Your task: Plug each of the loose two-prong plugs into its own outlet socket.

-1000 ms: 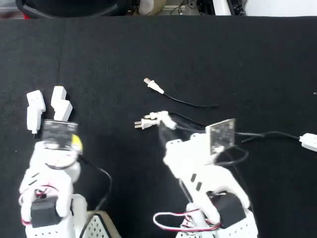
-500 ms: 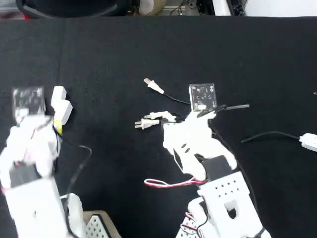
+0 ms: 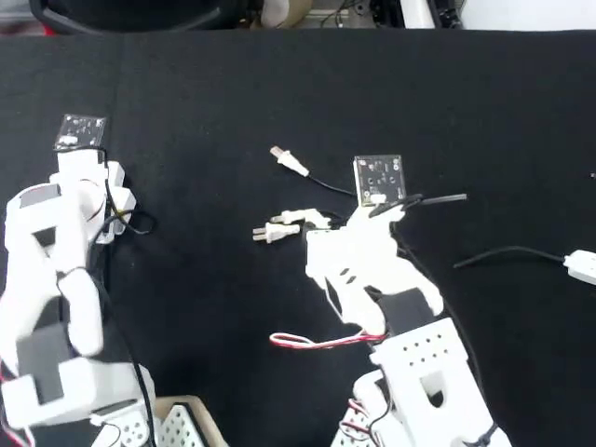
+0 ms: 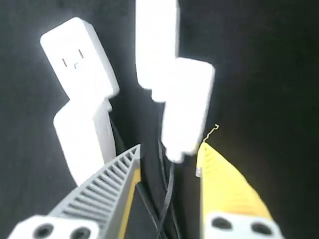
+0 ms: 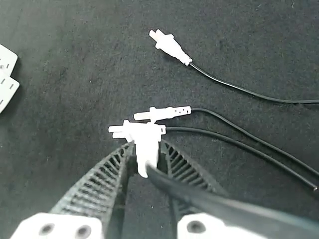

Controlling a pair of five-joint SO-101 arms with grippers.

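Observation:
Three white two-prong plugs on black cords lie mid-table: a far plug [image 3: 290, 162] [image 5: 169, 44], a thin middle plug [image 3: 303, 218] [image 5: 167, 112] and a near plug [image 3: 270, 234] [image 5: 144, 137]. My right gripper [image 5: 147, 149] is shut on a fourth white plug above the near one, prongs pointing away from the arm. A cluster of white outlet sockets [image 3: 119, 191] lies at the left. My left gripper [image 4: 167, 159] hangs open just over them, its grey and yellow fingers straddling the end of one socket block [image 4: 187, 104]. Another socket [image 4: 77, 57] shows its slots.
A white connector [image 3: 579, 266] on a black cable [image 3: 503, 251] lies at the right edge. The left arm [image 3: 56, 242] covers part of the socket cluster. A perforated white part [image 3: 182, 424] sits at the near edge. Two sockets [image 5: 6, 74] show at the edge of the right wrist view.
The left arm has reached farther out and now stands over the sockets. The right wrist swung toward the table's far side earlier and has held still above the near plug since.

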